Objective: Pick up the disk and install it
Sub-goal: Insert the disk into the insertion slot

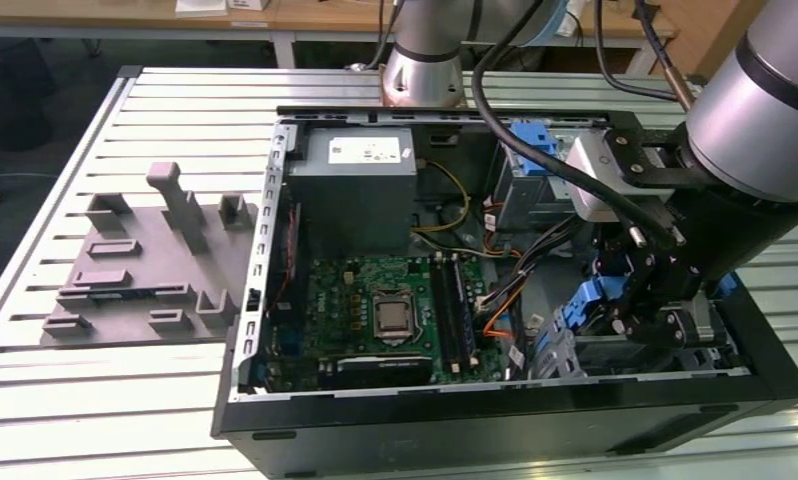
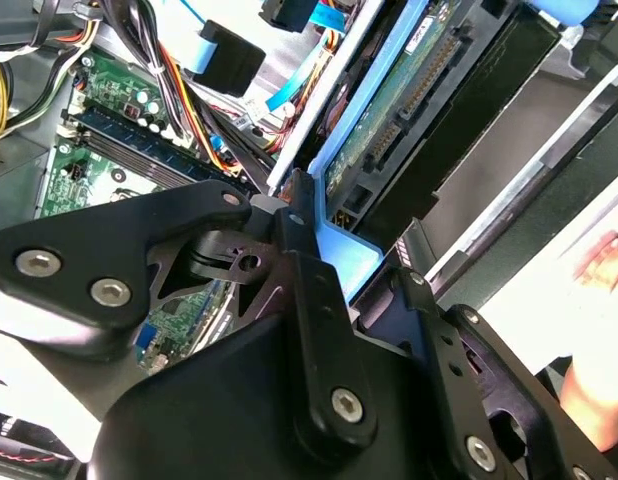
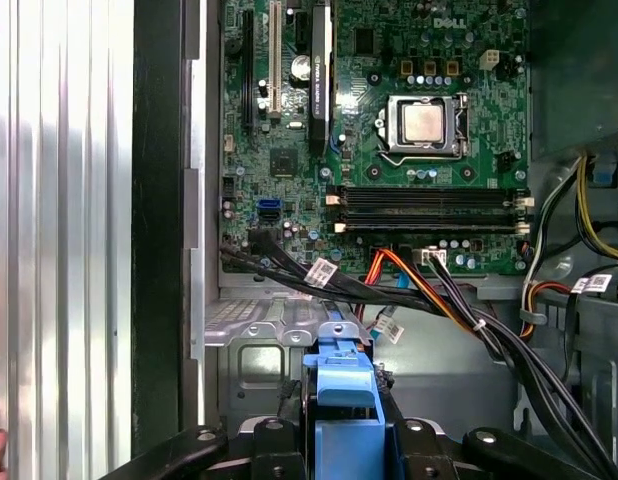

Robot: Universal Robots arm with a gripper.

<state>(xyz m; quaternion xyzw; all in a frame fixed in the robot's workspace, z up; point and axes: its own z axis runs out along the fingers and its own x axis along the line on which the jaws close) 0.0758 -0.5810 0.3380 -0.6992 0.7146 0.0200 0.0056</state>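
Observation:
The disk point(image 2: 409, 110) hangs edge-on over the drive bay of the open computer case point(image 1: 259, 300), at the exterior view's lower right. Its green circuit-board underside and blue plastic frame point(image 2: 341, 262) face the second wrist camera. My gripper point(image 2: 354, 265) is part open around the blue frame, with one black finger point(image 2: 301, 235) on each side. In the first wrist view the blue frame point(image 3: 344, 395) stands between the fingers of my gripper point(image 3: 344, 440), just above the grey metal bay floor point(image 3: 259, 340). In the exterior view my gripper point(image 1: 646, 320) reaches down into the case beside blue plastic point(image 1: 586, 300).
A motherboard point(image 1: 386, 310) fills the case's middle, with a grey power supply box point(image 1: 359, 185) behind it. Cable bundles point(image 3: 439, 295) run close to the bay. Another blue bracket point(image 1: 539, 145) sits in the far bay. A grey moulded fixture point(image 1: 146, 265) lies at the exterior view's left. A person's hand point(image 2: 599, 265) is nearby.

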